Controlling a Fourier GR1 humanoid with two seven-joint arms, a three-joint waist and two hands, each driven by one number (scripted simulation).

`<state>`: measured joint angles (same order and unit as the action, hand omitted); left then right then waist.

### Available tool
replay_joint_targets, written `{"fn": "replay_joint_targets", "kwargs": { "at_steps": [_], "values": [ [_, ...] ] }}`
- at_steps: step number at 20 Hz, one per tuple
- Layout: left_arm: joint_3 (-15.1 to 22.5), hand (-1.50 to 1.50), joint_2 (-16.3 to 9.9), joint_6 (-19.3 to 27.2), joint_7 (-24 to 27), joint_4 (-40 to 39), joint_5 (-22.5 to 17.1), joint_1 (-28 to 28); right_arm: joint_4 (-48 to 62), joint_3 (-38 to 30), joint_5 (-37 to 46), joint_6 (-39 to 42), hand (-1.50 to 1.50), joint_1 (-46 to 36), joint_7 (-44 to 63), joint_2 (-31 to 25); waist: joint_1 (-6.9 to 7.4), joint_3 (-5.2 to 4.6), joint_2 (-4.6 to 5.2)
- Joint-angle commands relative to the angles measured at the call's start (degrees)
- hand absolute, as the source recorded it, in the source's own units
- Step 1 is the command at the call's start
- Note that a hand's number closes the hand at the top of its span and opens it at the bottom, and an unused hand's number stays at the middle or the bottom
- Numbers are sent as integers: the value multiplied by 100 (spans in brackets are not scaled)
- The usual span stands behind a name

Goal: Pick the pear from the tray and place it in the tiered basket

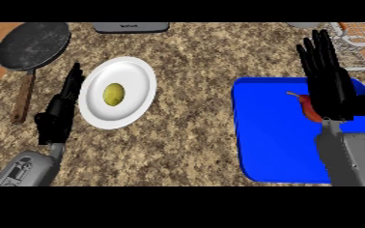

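A blue tray [274,140] lies at the right of the counter. On it sits a small red pear [307,107] with a thin stem pointing up-left. My right hand [329,84] hovers over the tray's right part, open with fingers straight and pointing away from me. It covers the pear's right side. The white wire tiered basket [349,37] shows at the top right corner, just beyond the fingertips. My left hand [58,113] rests open at the left, fingers up, beside a white plate.
The white plate [135,77] holds a yellow-green fruit [114,94]. A black frying pan [32,46] with a wooden handle lies at the top left. A grey appliance [132,27] sits at the back edge. Speckled counter lies between plate and tray.
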<state>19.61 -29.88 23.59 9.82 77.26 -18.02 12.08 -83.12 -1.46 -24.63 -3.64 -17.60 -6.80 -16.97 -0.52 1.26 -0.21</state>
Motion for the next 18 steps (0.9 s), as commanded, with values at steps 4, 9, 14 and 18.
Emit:
{"fn": "replay_joint_targets", "kwargs": {
  "at_steps": [4,9,14,18],
  "values": [
    [-216,0,-582,-38,-675,155,234,295,1249,-539,-623,1194,150,-345,1264,-1269,139,-115,44],
    [-52,0,-408,39,-531,-43,289,6,2045,-329,1248,-217,-150,434,1686,-2422,58,-193,206],
    [-87,0,-375,-84,-873,-119,360,188,2231,-465,1223,34,-150,42,2375,-2931,54,-129,28],
    [-14,0,-263,68,-889,46,527,11,2144,-164,1241,1263,-150,-405,2870,-3639,122,-132,25]
  ]
}}
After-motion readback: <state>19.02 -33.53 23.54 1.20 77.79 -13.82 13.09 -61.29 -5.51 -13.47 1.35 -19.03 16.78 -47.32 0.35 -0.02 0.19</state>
